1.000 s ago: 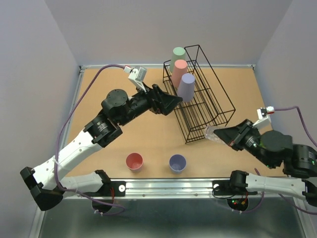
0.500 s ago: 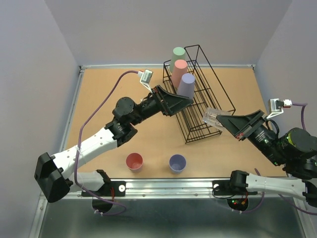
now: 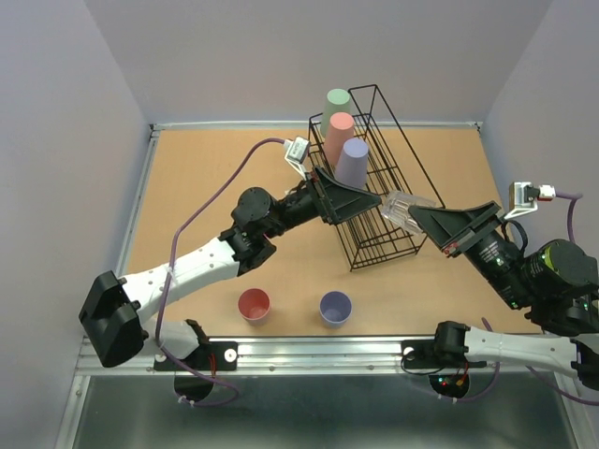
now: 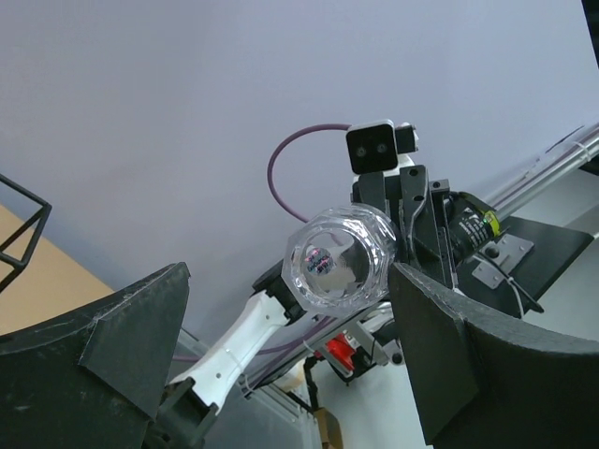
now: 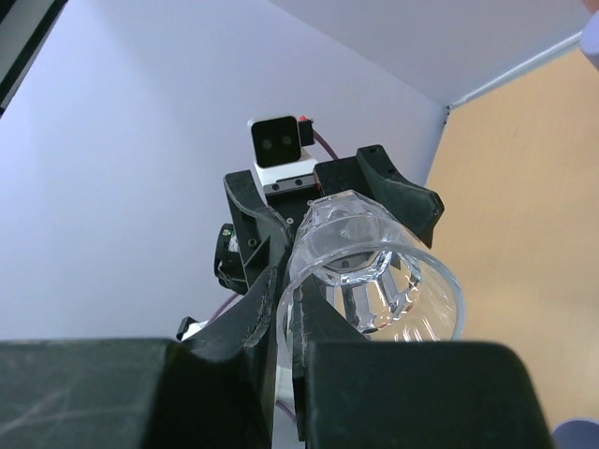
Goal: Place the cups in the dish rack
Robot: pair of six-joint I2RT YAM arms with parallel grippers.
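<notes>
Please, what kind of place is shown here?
Probably a robot test cell: plain walls enclose a wooden table, a left arm and right arm stand on a metal rail, a dish rack holds cups.

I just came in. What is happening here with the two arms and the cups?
The right gripper holds the clear cup by its rim, in the air by the rack. The left gripper, jaws wide open, points at the cup's base, so it looks like a handover. A green cup, a salmon cup and a lavender cup sit upside down in the rack. A red cup and a blue cup stand upright on the table.
</notes>
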